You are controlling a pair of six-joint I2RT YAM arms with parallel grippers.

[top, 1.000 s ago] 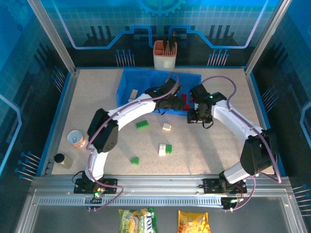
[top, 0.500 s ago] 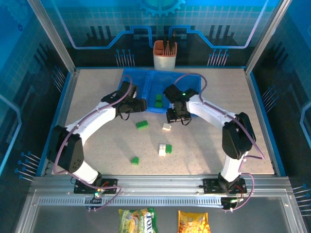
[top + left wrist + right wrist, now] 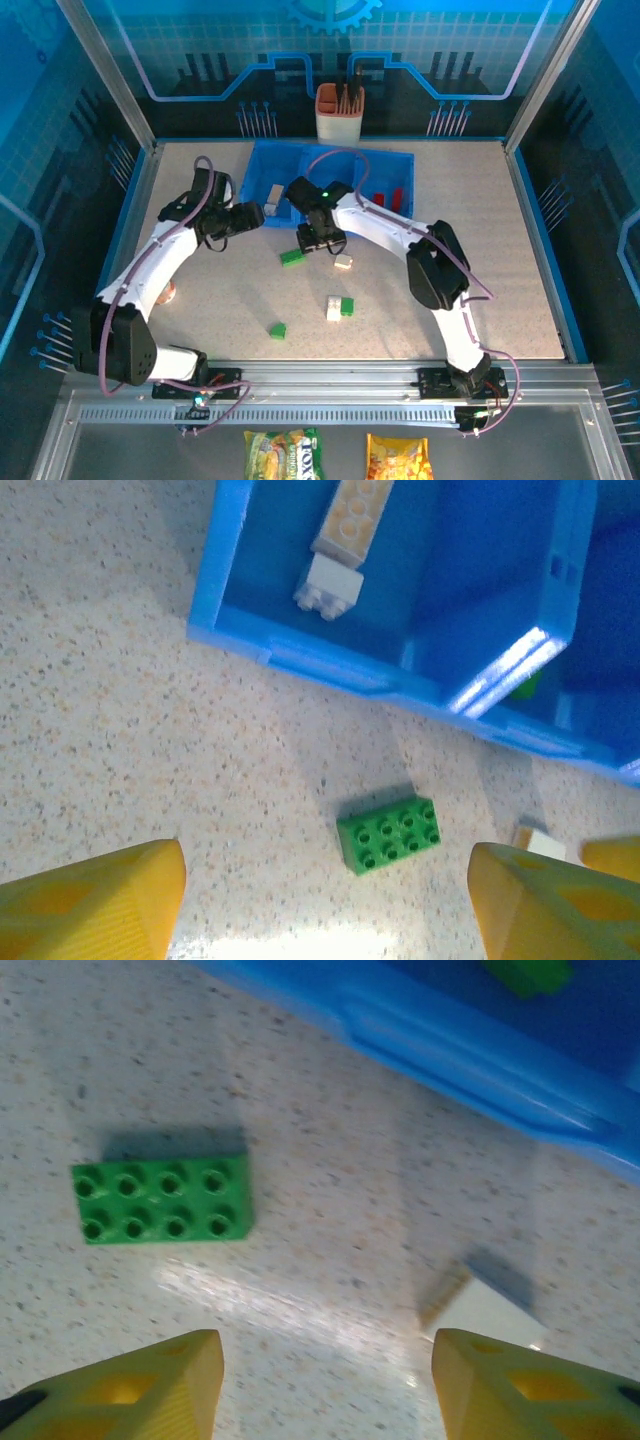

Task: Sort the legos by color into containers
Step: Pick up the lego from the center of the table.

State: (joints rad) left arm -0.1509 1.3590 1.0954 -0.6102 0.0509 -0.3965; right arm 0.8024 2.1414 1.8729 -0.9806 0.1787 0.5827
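Observation:
The blue three-compartment tray (image 3: 262, 160) stands at the back middle of the table. Its left bin holds a cream brick (image 3: 352, 518) and a white brick (image 3: 330, 584); red bricks (image 3: 386, 198) lie in the right bin, and a green one (image 3: 526, 972) in the middle. A green brick (image 3: 292, 257) and a white brick (image 3: 343, 262) lie in front of the tray. Nearer me are a white-and-green pair (image 3: 338, 307) and a small green brick (image 3: 277, 329). My left gripper (image 3: 255, 213) hovers open by the tray's left front corner. My right gripper (image 3: 318, 243) is open above the table between the green brick (image 3: 162, 1198) and the white brick (image 3: 486, 1306).
An orange-and-white holder cup (image 3: 339, 112) stands behind the tray. A small cup (image 3: 164, 292) peeks out beside the left arm. Two snack packets (image 3: 285, 455) lie below the front rail. Blue walls enclose the table.
Both arms have swung left. The left gripper went from the tray's middle to its left front corner; the right gripper came from the tray's right side to the green brick and widened a little.

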